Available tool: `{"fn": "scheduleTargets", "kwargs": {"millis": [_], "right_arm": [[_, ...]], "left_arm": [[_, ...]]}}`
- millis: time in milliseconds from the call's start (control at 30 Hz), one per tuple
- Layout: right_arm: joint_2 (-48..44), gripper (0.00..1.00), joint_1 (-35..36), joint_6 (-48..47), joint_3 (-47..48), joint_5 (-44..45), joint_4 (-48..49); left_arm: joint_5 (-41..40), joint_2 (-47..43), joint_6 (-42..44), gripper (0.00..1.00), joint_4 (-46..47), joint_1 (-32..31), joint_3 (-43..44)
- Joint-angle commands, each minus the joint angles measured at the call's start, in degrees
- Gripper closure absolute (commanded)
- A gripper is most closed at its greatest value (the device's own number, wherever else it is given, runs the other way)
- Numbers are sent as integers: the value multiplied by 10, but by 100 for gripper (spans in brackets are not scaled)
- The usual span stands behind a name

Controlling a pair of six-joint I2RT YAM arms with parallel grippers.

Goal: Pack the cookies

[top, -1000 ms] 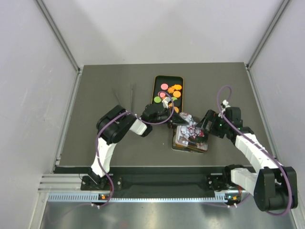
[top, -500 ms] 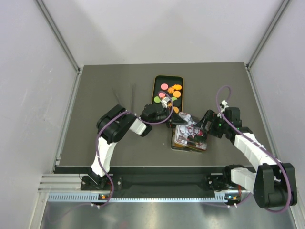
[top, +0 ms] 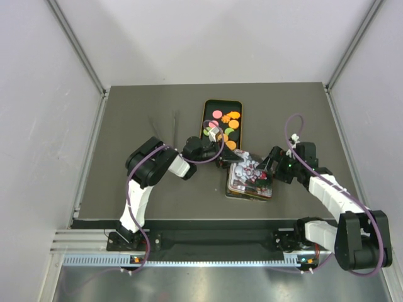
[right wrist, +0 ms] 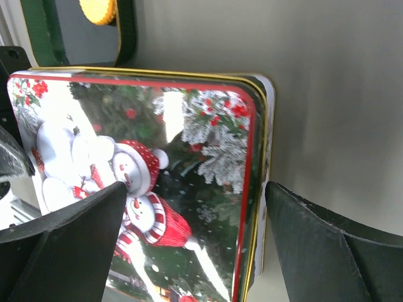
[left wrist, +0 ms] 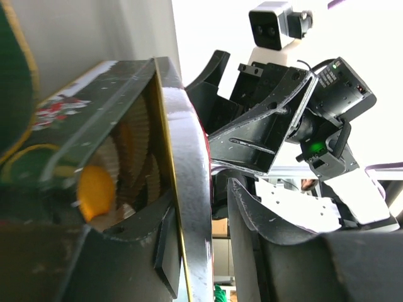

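Cookies (top: 225, 119) in orange, pink and green lie in a black tray (top: 204, 116) at the table's middle back. In front of it stands a tin with a snowman lid (top: 250, 178). My left gripper (top: 227, 158) straddles the lid's left edge (left wrist: 189, 157), which is raised. The lower finger touches the lid's underside and a gap shows at the other finger. Under the lid I see paper cups (left wrist: 135, 151) and an orange cookie (left wrist: 96, 192). My right gripper (top: 269, 170) is open and empty over the lid's right side (right wrist: 145, 170).
Two thin dark sticks (top: 165, 129) lie on the dark table left of the tray. Grey walls close in the sides and back. A metal rail (top: 189, 242) runs along the near edge. The tray's corner with an orange cookie (right wrist: 97, 9) shows in the right wrist view.
My left arm's wrist has drawn back a little to the left. The right gripper has edged slightly toward the tin. The lid has sunk a little at its left side; the tin stays about in place.
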Motion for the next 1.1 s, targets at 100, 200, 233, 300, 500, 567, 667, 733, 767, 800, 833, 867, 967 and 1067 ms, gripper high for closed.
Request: {"fn": "scheduleTargets", "kwargs": {"millis": [100, 200, 233, 300, 500, 567, 667, 733, 767, 800, 833, 867, 967, 1067], "right_arm": [[4, 9, -6, 3, -2, -9, 28], [4, 9, -5, 4, -2, -9, 28], [4, 10, -6, 3, -1, -8, 28], [4, 10, -5, 4, -2, -8, 28], [1, 11, -5, 3, 1, -6, 24], [-2, 11, -6, 2, 1, -4, 22], [-3, 12, -6, 4, 2, -4, 22], [-3, 12, -5, 3, 2, -5, 21], [-3, 13, -5, 3, 3, -4, 20], [-3, 13, -5, 2, 4, -5, 20], [-3, 13, -6, 2, 5, -5, 19], [-3, 13, -5, 3, 6, -5, 19], [-1, 13, -4, 1, 8, -4, 17], [-1, 14, -5, 0, 10, -3, 16]], "left_arm": [[6, -48, 22, 63, 39, 21, -23], [9, -57, 27, 63, 29, 26, -31], [9, -58, 30, 63, 28, 28, -37], [10, -64, 33, 63, 23, 33, -41], [10, -71, 40, 65, 12, 43, -53], [10, -72, 42, 65, 8, 44, -59], [9, -75, 45, 65, 4, 48, -66], [8, -78, 49, 66, -1, 52, -70], [8, -79, 50, 66, -6, 53, -72], [7, -81, 56, 66, -9, 55, -74], [6, -83, 57, 66, -13, 58, -76], [6, -86, 61, 66, -22, 59, -77], [2, -98, 76, 66, -41, 65, -84], [-1, -108, 94, 66, -66, 71, -88]]}}
